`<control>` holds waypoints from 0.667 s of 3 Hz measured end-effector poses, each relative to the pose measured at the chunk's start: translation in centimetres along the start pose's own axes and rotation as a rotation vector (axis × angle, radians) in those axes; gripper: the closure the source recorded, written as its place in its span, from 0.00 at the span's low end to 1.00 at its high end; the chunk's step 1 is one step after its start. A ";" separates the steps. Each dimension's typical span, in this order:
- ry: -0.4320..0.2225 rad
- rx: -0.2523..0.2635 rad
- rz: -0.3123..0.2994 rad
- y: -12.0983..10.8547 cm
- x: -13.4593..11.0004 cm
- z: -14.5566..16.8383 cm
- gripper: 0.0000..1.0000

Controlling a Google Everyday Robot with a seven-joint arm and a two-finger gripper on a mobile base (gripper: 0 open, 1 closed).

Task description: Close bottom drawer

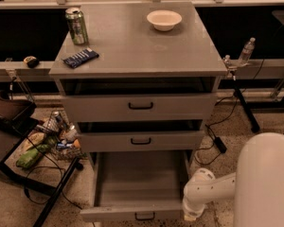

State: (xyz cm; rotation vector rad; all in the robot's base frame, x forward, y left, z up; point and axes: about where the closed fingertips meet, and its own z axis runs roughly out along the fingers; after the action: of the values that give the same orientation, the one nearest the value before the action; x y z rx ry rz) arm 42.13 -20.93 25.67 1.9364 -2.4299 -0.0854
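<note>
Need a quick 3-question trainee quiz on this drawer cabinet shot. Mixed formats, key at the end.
1. True or false: the bottom drawer is pulled out.
2. Fill in: as the camera sees it, the gripper sits low, near the bottom drawer's front ___ corner.
3. Pick one. The white bowl sits: A) on the cabinet top; B) in the bottom drawer; C) in the gripper.

Key: 1 true; 2 right; 3 A.
</note>
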 end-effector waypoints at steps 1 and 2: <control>-0.033 -0.045 -0.001 2.4 -1.2 5.3 1.00; -0.086 -0.060 0.011 4.9 -2.9 10.5 1.00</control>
State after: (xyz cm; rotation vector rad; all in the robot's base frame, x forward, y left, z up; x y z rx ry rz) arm 37.37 -16.79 15.56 1.9330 -2.4593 -0.2429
